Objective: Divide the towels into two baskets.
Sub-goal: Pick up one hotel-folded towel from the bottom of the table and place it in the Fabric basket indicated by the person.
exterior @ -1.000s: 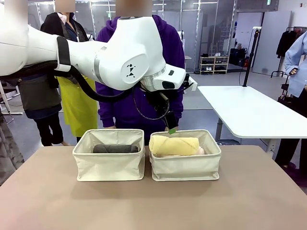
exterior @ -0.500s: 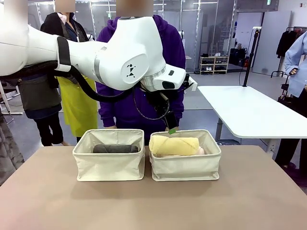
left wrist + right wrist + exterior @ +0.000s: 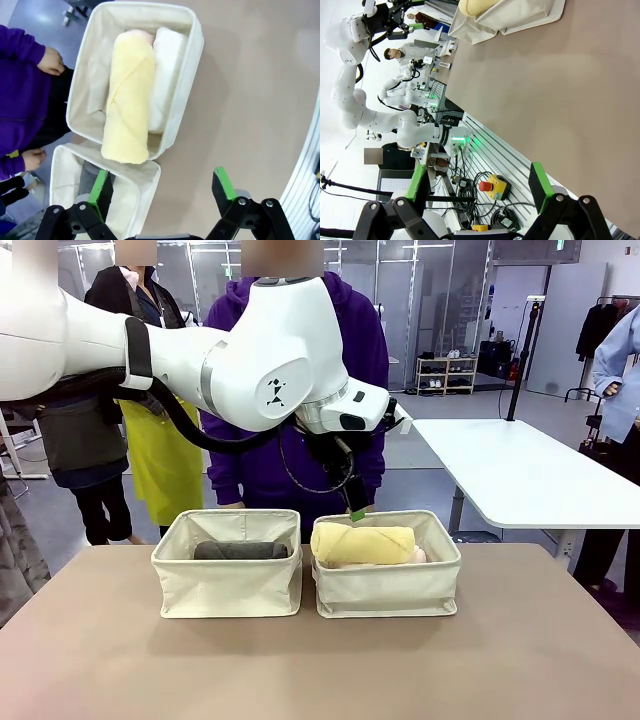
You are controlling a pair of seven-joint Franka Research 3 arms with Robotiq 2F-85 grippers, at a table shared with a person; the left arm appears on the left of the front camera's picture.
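Two cream baskets stand side by side. The left basket (image 3: 227,585) holds a dark grey towel (image 3: 240,551). In the right basket (image 3: 388,588) a pale yellow towel (image 3: 362,543) lies on top, with a pink towel end (image 3: 419,556) peeking out beside it. My left gripper (image 3: 356,508) hangs open and empty just above that basket's back rim. Looking down from the left wrist, my left gripper (image 3: 161,187) frames the yellow towel (image 3: 127,100), a white towel (image 3: 167,75) and the pink towel (image 3: 141,35) in one basket (image 3: 194,60). My right gripper (image 3: 478,184) is open and empty beyond the table's edge.
A person in a purple top stands right behind the baskets, hands (image 3: 50,61) close to the far rims. The tan table (image 3: 320,670) stretches in front of the baskets. A red emergency-stop button (image 3: 487,186) and cables lie below my right gripper.
My left arm has shifted slightly to the right above the right basket. The towels and baskets have not moved.
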